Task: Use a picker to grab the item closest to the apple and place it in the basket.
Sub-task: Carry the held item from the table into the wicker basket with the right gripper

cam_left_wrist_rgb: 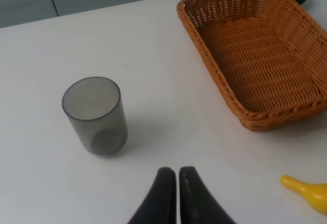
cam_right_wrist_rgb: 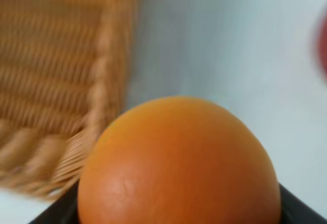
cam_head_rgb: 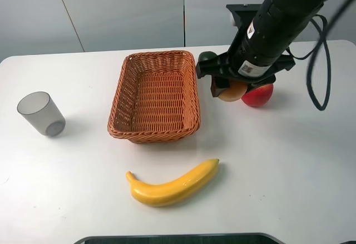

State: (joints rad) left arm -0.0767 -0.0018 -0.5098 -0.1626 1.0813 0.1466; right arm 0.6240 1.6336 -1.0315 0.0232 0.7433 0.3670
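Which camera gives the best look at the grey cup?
Left wrist: the grey cup is close, whole and upright, with its rim and see-through wall clear. Exterior high shows it whole too, but smaller, at the far left. Right wrist does not show it.

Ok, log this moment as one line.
stage: orange gripped, not yet in basket | right gripper: shut on orange, beside apple | left gripper: shut, high above table

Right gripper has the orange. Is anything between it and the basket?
Nothing visible does. The orange, held in the right gripper, is just beside the right rim of the basket, with only bare table between them. The dark green item by the basket's far corner lies off that line.
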